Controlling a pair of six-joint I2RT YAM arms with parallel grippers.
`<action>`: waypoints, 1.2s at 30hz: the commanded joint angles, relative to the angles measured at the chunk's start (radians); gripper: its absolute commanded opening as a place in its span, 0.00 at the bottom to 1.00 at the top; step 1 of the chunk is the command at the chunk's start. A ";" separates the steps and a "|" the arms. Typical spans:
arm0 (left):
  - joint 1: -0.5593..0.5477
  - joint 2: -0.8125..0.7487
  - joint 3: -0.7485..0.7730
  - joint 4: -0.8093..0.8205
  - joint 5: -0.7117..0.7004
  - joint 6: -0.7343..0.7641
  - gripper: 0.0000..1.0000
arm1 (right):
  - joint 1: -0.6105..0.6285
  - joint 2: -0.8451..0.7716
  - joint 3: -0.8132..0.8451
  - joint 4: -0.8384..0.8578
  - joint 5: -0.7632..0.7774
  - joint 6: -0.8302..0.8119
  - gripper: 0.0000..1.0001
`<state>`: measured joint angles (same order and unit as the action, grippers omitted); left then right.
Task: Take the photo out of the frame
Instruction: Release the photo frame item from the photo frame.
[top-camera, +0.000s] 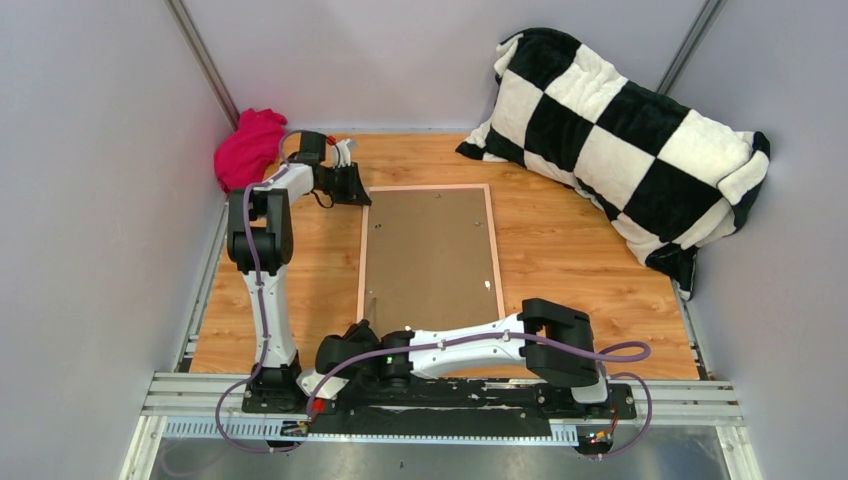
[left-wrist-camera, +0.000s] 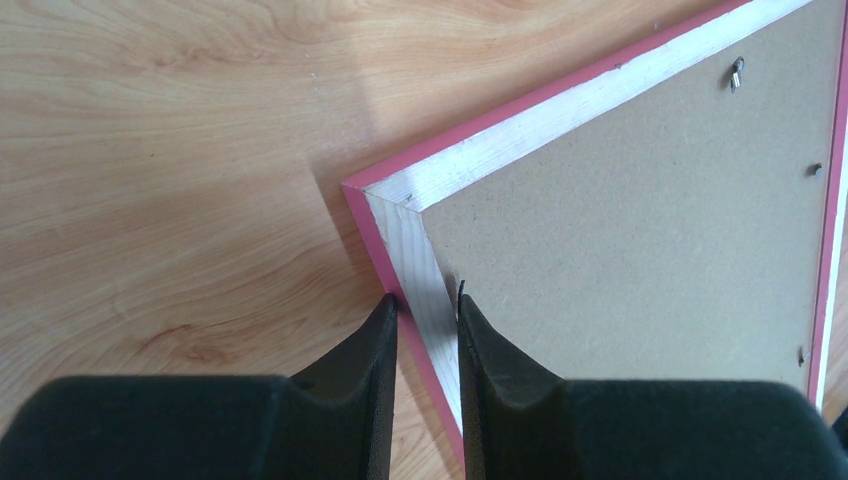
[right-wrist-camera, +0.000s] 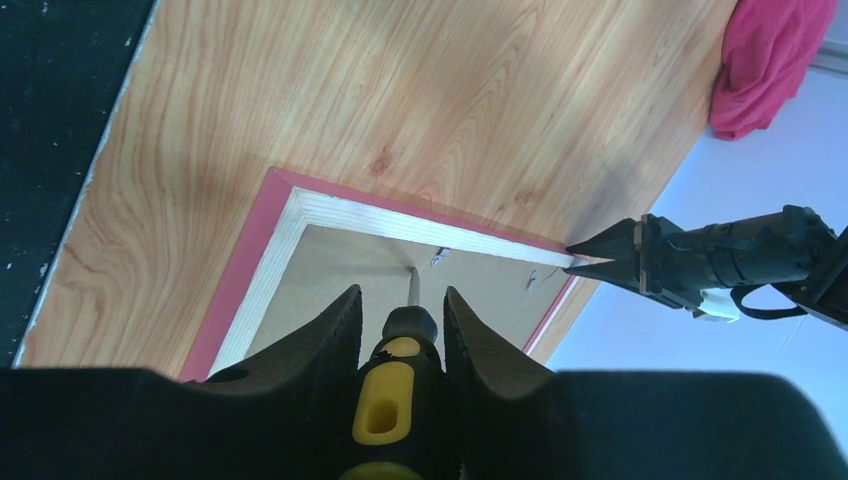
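**Top view.** Shows the frame flat on the table, back up, with the brown backing board filling it. No sign of the photo, judged to sit under that board, face down. Places the left gripper at the frame's far left corner and the right gripper near its near left corner. Leaves a chequered pillow at the far right and a magenta cloth in the far left corner, both apart from the frame.

**Left wrist view.** Has the fingers pinched across the frame's side rail just by the corner, one outside against the pink edge, one inside at the board's rim. Clenched on the frame, pinning it. Shows small metal tabs along the board's edges.

**Right wrist view.** Has the jaws closed on a screwdriver with a yellow and black handle, blade aimed at a tab by the left rail. Cannot tell whether touching yet.

**Step in hand, by judgement.** Freeing the backing board. Calls next for levering that tab up off the board without gouging it, frame held steady. Then calls for the same on the other tabs before lifting the board away.
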<state>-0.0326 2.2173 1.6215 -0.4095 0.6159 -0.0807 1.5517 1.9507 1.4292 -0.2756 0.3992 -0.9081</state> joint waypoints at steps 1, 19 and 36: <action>-0.009 0.066 -0.011 -0.074 0.005 0.039 0.00 | 0.013 0.013 -0.025 -0.017 -0.052 -0.007 0.00; -0.018 0.103 0.059 -0.139 -0.105 0.030 0.00 | 0.008 0.031 0.086 -0.116 -0.079 -0.102 0.00; -0.078 0.149 0.177 -0.171 -0.258 -0.028 0.00 | -0.046 0.094 0.276 -0.249 -0.120 -0.124 0.00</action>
<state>-0.0704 2.2929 1.7893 -0.5556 0.5144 -0.1333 1.5257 2.0270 1.6764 -0.4751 0.2790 -1.0164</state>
